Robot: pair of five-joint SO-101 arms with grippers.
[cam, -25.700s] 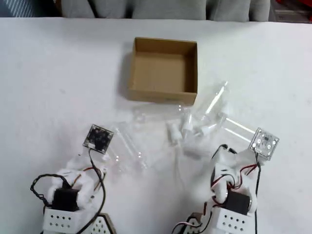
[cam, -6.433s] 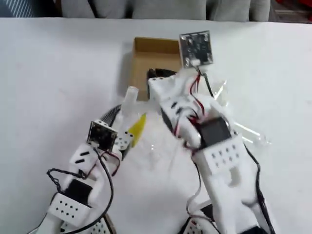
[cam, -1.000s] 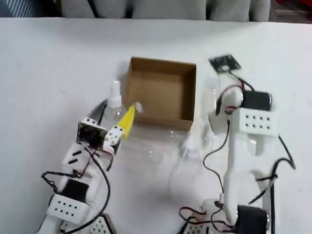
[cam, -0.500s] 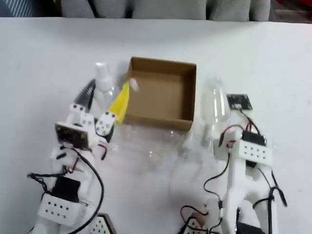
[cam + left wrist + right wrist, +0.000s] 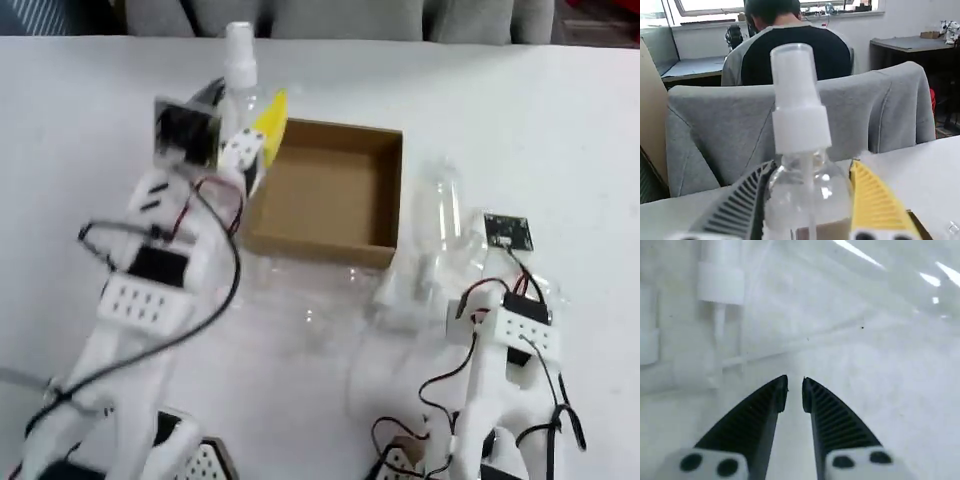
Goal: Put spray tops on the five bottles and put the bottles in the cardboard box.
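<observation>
Clear spray-topped bottle (image 5: 801,150) stands upright, clenched in the left claw (image 5: 810,172), raised near the cardboard box (image 5: 322,243).

White printed arms (image 5: 140,290) — black-and-red cables (image 5: 236,262), ribbed jaws

The cardboard box (image 5: 330,190) sits mid-counter (image 5: 530,100). Near its far left corner, a bottle (image 5: 243,92) stands upright in the left end effector (image 5: 246,108). Loose bottles (image 5: 436,215) lie just right of the box and before it, with the right end effector (image 5: 794,382) among them.
</observation>
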